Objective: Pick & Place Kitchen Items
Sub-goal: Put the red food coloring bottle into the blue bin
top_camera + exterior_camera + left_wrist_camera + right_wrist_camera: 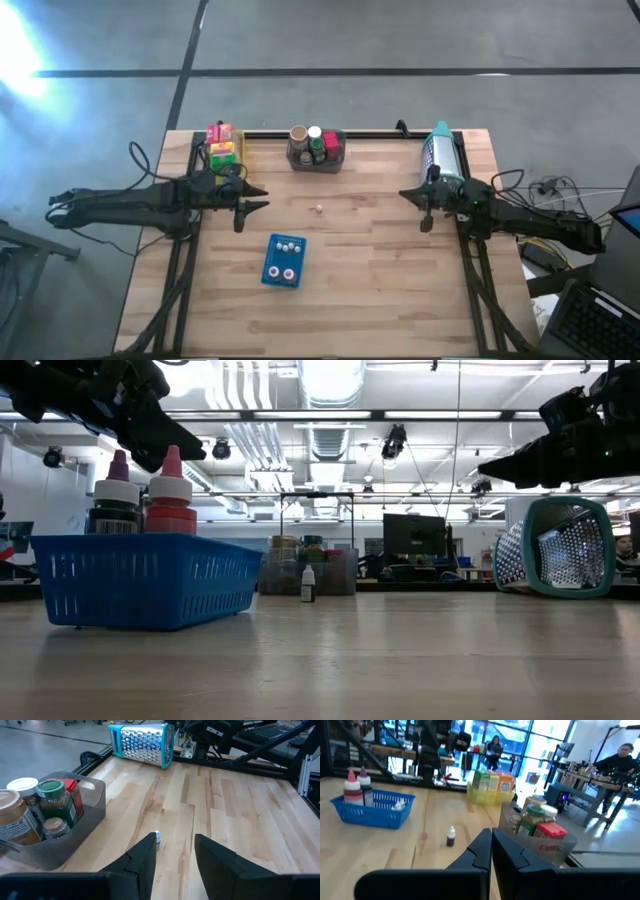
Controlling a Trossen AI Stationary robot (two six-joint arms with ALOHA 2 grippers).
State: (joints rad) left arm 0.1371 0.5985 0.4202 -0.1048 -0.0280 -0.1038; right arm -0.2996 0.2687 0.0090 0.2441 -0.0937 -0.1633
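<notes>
- Alone on the bare wood near the table's middle stands a tiny white-capped dark bottle (318, 209), upright, so its long axis is vertical; it lies between the two arms and just in front of the grey bin (316, 160) of jars
- Ahead of the left gripper (173, 851) and slightly off its centre line, the bottle shows just beside one finger's tip; this gripper hangs above the table with its fingers partly open and holding nothing
- Across the table, the right gripper (491, 842) hovers with its fingers pressed together, empty; by the overhead view the left one seems nearer the bottle, though that is hard to judge
- Other items: jars and a red packet in the grey bin, coloured boxes in a yellow bin (222, 148), two nozzle bottles in a blue mesh basket (140, 578)
- Labels on the jars and packet are too blurred to read
</notes>
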